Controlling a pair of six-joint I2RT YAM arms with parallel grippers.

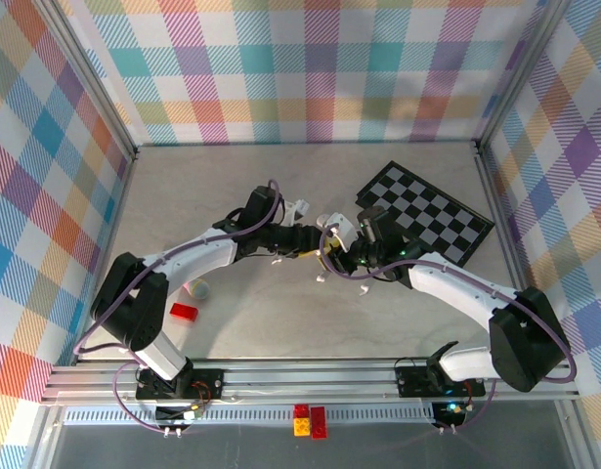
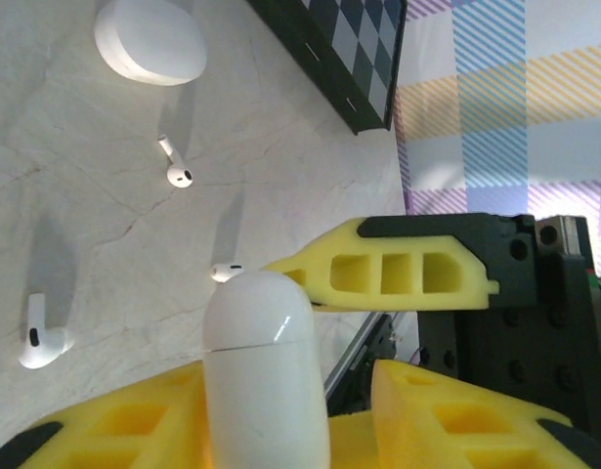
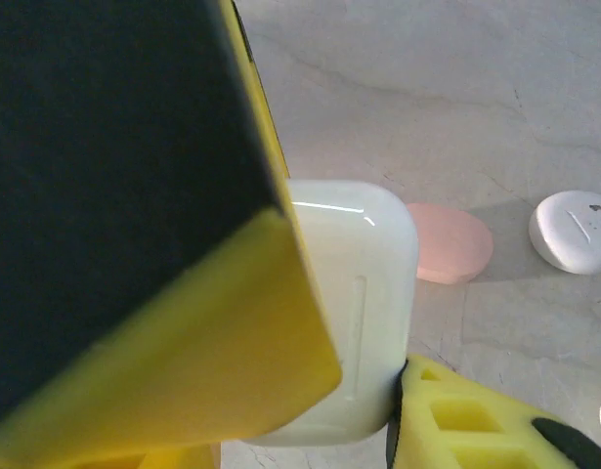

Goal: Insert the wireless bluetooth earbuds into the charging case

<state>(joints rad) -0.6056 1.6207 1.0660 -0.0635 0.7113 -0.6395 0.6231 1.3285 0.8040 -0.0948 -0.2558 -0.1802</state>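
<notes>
A white charging case (image 2: 266,342) stands upright and closed between my left gripper's (image 2: 285,381) yellow fingers. It rests against the left finger, and a gap shows beside the right one. My right gripper (image 3: 359,337) is shut on the same case (image 3: 368,264), one finger across its face and one at its lower corner. The two grippers meet above mid-table, the left gripper (image 1: 313,251) facing the right gripper (image 1: 339,257). Four white earbuds lie loose on the table: one earbud (image 2: 177,173), a second earbud, a third earbud (image 2: 225,272) and a fourth earbud (image 2: 41,344).
Another white case (image 2: 150,41) lies farther off, and a pink case (image 3: 449,242) sits beside a round white one (image 3: 574,231). A checkerboard (image 1: 427,210) lies at the back right. A red brick (image 1: 184,311) and a small case (image 1: 197,288) sit left.
</notes>
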